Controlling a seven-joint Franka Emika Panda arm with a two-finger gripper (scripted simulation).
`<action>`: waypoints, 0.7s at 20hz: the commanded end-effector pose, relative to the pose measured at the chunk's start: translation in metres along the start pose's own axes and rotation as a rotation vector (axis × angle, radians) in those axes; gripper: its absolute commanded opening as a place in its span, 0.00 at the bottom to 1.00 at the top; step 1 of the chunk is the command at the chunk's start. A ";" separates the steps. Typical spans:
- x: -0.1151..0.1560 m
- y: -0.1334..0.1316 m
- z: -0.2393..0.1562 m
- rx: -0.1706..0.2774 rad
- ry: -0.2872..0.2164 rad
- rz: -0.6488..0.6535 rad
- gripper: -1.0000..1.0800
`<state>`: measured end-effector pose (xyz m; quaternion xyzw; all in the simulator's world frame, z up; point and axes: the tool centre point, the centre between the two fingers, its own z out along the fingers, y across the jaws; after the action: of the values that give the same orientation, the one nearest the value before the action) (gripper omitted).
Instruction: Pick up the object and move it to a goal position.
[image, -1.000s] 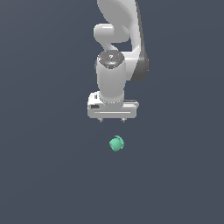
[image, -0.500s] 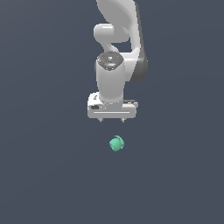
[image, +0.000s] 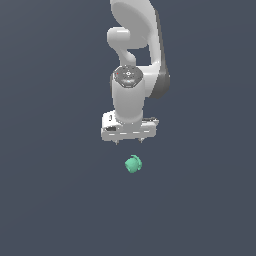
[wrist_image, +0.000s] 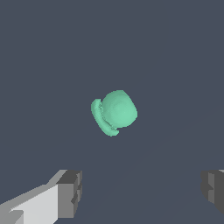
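The object (image: 133, 164) is a small teal-green lumpy blob lying on the dark grey floor, just in front of the white arm. My gripper (image: 129, 142) hangs above and slightly behind it, apart from it, with its two short fingertips spread wide. In the wrist view the object (wrist_image: 113, 112) shows as a rounded dome with a rim on one side, and the two grey fingers (wrist_image: 70, 194) stand far apart with nothing between them. The gripper (wrist_image: 142, 192) is open and empty.
Plain dark grey ground surrounds the object on all sides. The white arm (image: 134, 60) rises behind the gripper. No goal marker shows.
The arm has barely moved; the gripper has shifted a touch toward the object. The object lies in the same spot.
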<state>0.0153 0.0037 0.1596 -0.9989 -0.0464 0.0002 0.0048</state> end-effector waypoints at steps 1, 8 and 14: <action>0.005 -0.001 0.006 -0.003 -0.001 -0.049 0.96; 0.022 -0.007 0.031 -0.010 -0.003 -0.245 0.96; 0.036 -0.012 0.052 -0.011 -0.004 -0.401 0.96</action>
<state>0.0466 0.0178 0.1129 -0.9741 -0.2262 0.0014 -0.0008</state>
